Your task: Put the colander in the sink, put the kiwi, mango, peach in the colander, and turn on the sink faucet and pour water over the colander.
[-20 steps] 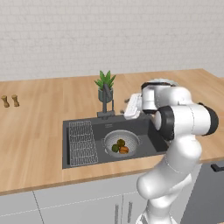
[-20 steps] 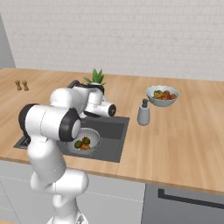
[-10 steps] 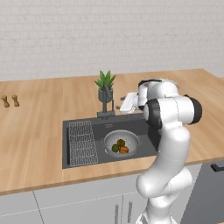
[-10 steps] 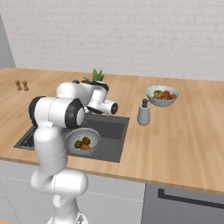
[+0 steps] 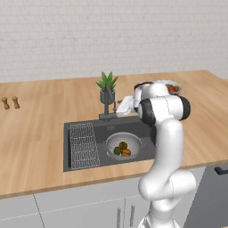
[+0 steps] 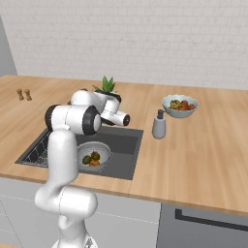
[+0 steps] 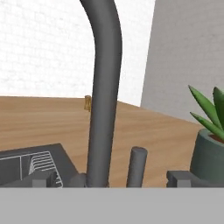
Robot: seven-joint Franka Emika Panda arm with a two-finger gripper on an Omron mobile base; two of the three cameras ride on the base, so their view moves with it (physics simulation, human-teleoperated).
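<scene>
- The colander (image 5: 123,144) sits in the sink (image 5: 84,130), right of the wire rack (image 5: 83,144) that covers the basin's left part.
- 3 fruits lie together inside the colander: the orange-red peach (image 5: 126,152) at the front, with 2 greenish fruits (image 5: 120,148) touching it behind and to its left. From the right base view the same 3 show in the colander (image 6: 93,154), the peach (image 6: 93,163) nearest the camera.
- The sink faucet (image 5: 107,103) stands upright on its square base at the back rim of the sink, just in front of the potted plant (image 5: 107,87).
- The claw (image 5: 119,107) hangs level with the faucet, just to its right and above the back edge of the basin; its jaws are spread wide and hold nothing.
- In the hand view the faucet's curved neck (image 7: 103,87) rises close ahead, a short upright lever (image 7: 136,167) beside it, and the 2 dark finger tips (image 7: 43,179) stand well apart on either side of them.
- The plant's pot (image 7: 209,153) shows at the right of that view, and a corner of the rack (image 7: 30,162) at the lower left.
- On the worktop (image 6: 203,145) right of the sink stand a grey soap dispenser (image 6: 159,125) and, further back, a pale blue fruit bowl (image 6: 179,105) with fruit in it.
- 2 small brown shakers (image 5: 10,103) stand side by side far to the left on the worktop.
</scene>
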